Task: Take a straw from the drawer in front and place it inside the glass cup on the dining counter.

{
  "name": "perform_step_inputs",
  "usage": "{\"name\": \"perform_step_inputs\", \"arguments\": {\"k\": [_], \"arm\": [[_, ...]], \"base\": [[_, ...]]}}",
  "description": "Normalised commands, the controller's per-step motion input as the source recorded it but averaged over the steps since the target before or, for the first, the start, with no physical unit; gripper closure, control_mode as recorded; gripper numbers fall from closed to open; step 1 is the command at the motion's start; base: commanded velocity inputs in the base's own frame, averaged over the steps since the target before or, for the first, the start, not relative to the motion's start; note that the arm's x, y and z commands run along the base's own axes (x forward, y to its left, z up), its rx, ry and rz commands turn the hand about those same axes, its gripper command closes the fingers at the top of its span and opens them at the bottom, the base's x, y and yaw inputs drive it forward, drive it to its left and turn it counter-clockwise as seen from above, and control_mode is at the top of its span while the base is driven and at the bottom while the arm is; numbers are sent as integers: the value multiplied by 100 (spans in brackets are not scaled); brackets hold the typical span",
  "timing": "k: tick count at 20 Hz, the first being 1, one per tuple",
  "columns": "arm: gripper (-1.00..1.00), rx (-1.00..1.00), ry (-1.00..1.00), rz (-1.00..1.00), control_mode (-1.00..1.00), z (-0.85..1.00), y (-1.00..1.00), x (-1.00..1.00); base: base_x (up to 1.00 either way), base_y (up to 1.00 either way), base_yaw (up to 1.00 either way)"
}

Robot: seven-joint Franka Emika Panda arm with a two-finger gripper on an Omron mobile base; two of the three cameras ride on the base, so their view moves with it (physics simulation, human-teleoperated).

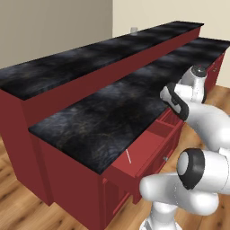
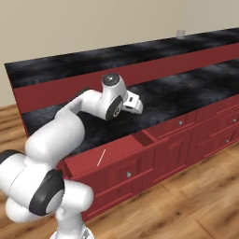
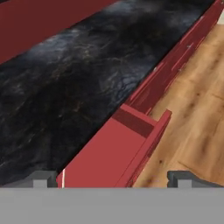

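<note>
From the left base view I see the arm bent up out of the lower right, its elbow high and the forearm reaching left over the open drawer [image 1: 146,152], with the wrist near the edge of the lower tabletop [image 1: 108,121]. The straw [image 1: 128,156] lies flat on the drawer floor toward its near end. The glass cup [image 1: 134,30] stands far off on the dining counter [image 1: 67,65], well apart from the arm.

In the right base view the arm rises from the lower left and folds forward, the hand turned level and pointing right above the lower tabletop, short of the drawer's far end. The fingers [image 2: 138,105] are released and grasp nothing. The straw [image 2: 101,158] rests on the drawer floor near its left end, below and to the left of the hand. The cup [image 2: 180,33] sits at the back edge of the dining counter.

In the hand view I look along the drawer [image 3: 109,157]; the two fingertips [image 3: 41,178] stand wide apart at the bottom, and one end of the straw [image 3: 63,177] shows just beside the left one.
</note>
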Motion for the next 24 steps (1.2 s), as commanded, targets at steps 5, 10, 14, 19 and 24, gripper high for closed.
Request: {"name": "perform_step_inputs", "arguments": {"k": [5,10,14,19,24], "arm": [[-100,-4,19,0,-100,-72,24,0],[-100,-1,6,3,-100,-53,6,-23],[-100,0,3,12,-100,-53,0,-29],[-100,0,7,16,-100,-70,4,-10],[-100,0,7,21,-100,-77,19,7]], "base": [[0,0,0],[0,0,0],[0,0,0],[0,0,0],[0,0,0]]}}
